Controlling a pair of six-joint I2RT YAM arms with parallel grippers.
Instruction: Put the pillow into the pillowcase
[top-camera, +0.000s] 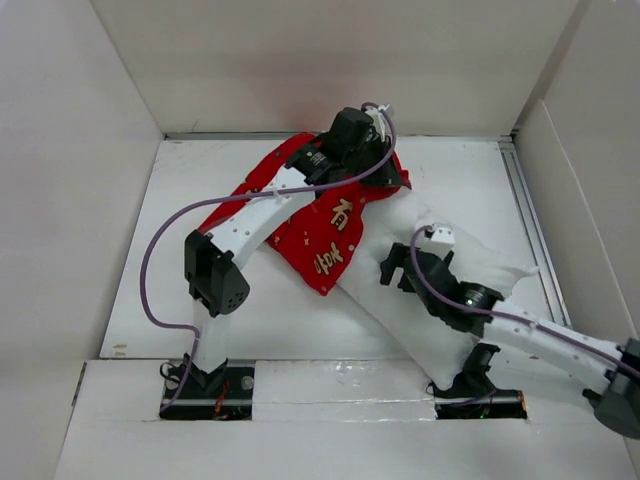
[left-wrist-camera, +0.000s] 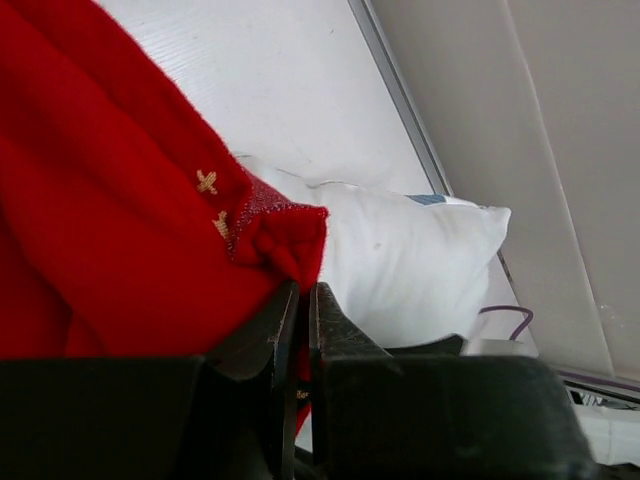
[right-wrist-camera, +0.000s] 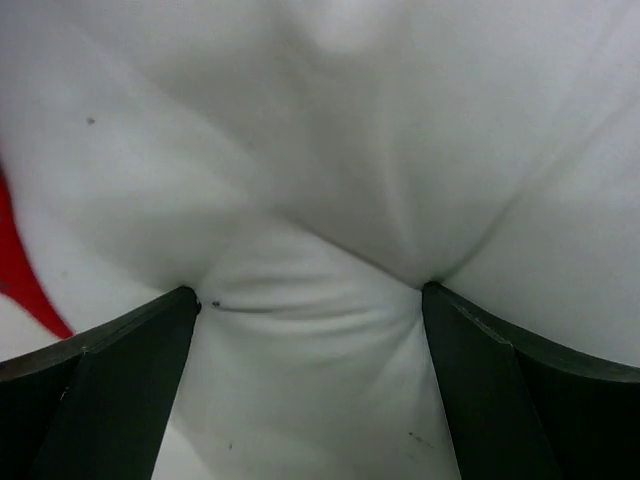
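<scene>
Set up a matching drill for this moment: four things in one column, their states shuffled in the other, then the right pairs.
Things:
1. left gripper
2. right gripper
3. pillow
4. pillowcase

States:
A. jaws wide apart, pressed into white fabric
B. red with gold characters, pinched at an edge
C. jaws closed on red cloth
D. plain white and plump, one end against the red cloth

Pairs: 1-C, 2-A, 3-D, 4-B
</scene>
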